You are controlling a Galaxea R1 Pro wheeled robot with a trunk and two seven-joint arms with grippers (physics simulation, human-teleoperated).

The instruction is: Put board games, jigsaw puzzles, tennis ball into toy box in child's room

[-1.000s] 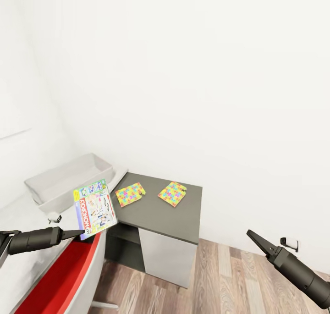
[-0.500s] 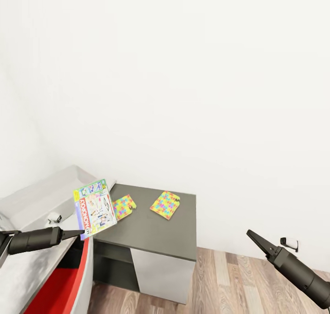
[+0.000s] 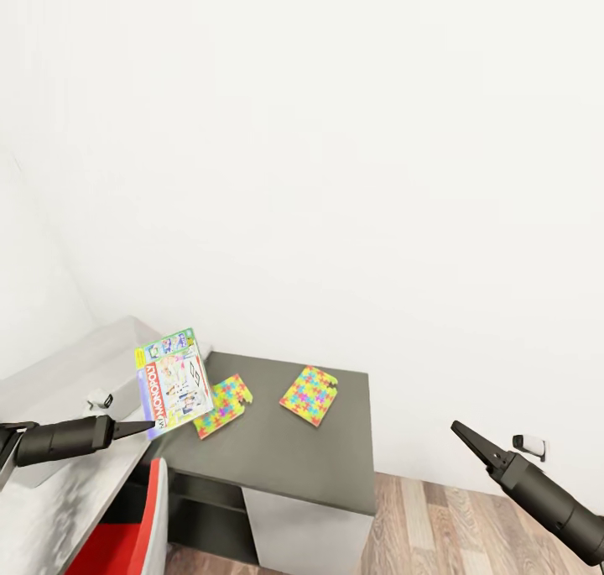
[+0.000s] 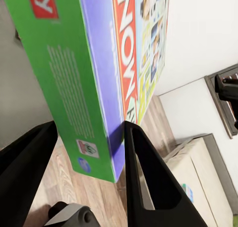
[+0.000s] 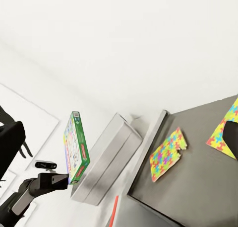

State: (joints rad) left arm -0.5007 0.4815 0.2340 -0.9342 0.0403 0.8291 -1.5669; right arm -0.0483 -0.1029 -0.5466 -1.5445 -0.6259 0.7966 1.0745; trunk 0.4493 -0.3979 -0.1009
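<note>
A Monopoly board game, a flat box with a green side, hangs upright in the air with my left gripper shut on its lower edge; the black fingers clamp the box. Behind it stands the light grey toy box, at the end of the dark desk top. Two multicoloured jigsaw puzzles lie flat on that dark top. My right gripper hangs over the floor to the right of the desk, open and empty.
A red and grey chair stands low at the left, against the desk. White walls close the corner behind the desk. Wood floor lies to the right.
The camera has turned, so the desk, puzzles and toy box sit differently in the picture. Both arms and the held game keep their places in the view.
</note>
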